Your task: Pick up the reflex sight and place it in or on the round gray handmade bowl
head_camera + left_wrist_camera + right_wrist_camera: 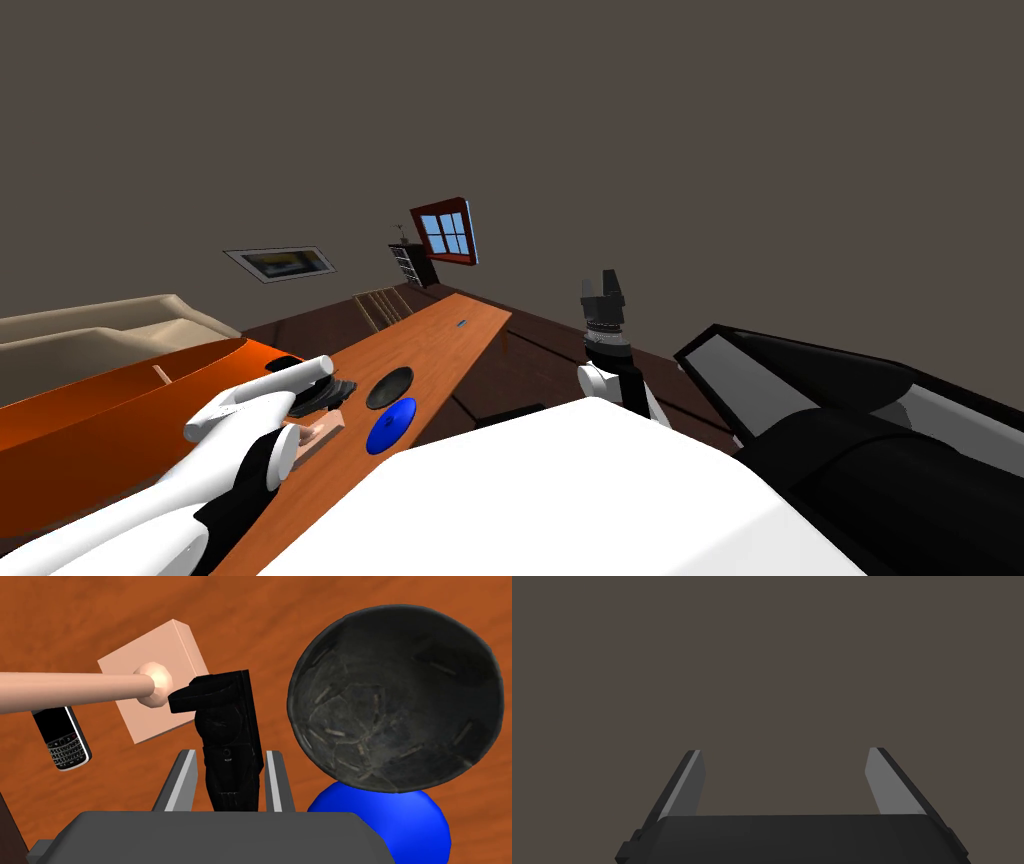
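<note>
The reflex sight (230, 741) is a black, boxy piece standing between my left gripper's (230, 755) fingers, which press its two sides. Close beside it is the round dark grey bowl (395, 696), hollow side up, with a rough cracked inside. In the head view my left gripper (322, 397) hangs over the wooden table (440, 340), just left of the bowl (390, 387). My right gripper (603, 290) is raised to the right of the table, and its fingers (687, 781) stand wide apart with nothing between them.
A blue disc (390, 823) lies against the bowl on the side toward me. A pale pink square block (150, 683) with a long peach rod (75, 688) and a black phone (62, 741) lie left of the sight in the left wrist view. An orange sofa (110, 410) flanks the table's left; a big black object (850, 410) stands at the right.
</note>
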You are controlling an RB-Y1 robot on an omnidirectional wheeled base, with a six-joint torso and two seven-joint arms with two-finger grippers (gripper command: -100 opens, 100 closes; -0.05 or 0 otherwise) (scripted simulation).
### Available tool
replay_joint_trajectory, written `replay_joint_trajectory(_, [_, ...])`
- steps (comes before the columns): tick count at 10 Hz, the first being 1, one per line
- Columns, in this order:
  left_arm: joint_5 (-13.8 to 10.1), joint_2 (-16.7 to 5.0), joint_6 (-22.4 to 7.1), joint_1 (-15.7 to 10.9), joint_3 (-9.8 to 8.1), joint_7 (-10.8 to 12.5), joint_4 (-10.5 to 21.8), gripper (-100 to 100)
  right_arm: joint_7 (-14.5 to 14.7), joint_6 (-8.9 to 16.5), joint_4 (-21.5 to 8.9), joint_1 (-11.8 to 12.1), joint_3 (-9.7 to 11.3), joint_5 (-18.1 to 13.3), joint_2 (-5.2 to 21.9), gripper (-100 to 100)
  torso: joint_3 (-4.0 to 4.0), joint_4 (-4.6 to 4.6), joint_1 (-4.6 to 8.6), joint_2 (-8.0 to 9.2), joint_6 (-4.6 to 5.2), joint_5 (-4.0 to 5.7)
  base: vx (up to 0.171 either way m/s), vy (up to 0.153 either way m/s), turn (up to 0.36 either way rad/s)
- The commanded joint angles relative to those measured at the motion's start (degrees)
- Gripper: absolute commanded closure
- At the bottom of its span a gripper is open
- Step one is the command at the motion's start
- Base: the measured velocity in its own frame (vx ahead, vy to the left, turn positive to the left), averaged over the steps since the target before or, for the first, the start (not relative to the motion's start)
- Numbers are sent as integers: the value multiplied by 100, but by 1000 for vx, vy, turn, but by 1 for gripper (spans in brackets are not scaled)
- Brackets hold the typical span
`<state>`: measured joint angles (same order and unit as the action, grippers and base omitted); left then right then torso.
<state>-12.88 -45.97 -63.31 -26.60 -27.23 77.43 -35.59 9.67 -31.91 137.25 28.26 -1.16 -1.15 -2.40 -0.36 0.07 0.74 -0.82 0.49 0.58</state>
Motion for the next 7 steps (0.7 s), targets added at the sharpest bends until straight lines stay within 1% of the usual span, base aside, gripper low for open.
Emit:
replay_joint_trajectory(1, [6,-16,-178,13,3,174,-120,100,0,0,0,0,0,0,0,0,0,0,0,0,0,0,89,-53,-1])
replay_joint_trajectory(2, [-51,-11,-268,26,2,288,-141,100,0,0,0,0,0,0,0,0,-1,-1,-10,0,-4,-5,132,-58,38])
replay_joint_trajectory(3, [-91,-1,-316,38,3,354,-151,100,0,0,0,1,0,0,0,0,-7,-4,-12,-12,-5,-7,124,-56,41])
replay_joint_trajectory(4, [-184,27,-419,71,8,496,-173,100,0,0,0,1,0,0,0,0,-9,-6,-15,-13,-5,-10,120,-58,66])
replay_joint_trajectory(6, [-293,66,-527,113,16,650,-195,100,0,0,0,1,-1,0,0,0,-6,-4,-22,-9,-10,-12,101,-36,55])
replay_joint_trajectory(7, [-410,113,-631,161,26,804,-215,100,0,0,0,0,-1,0,1,0,-2,-3,-31,-1,-12,-14,108,-20,98])
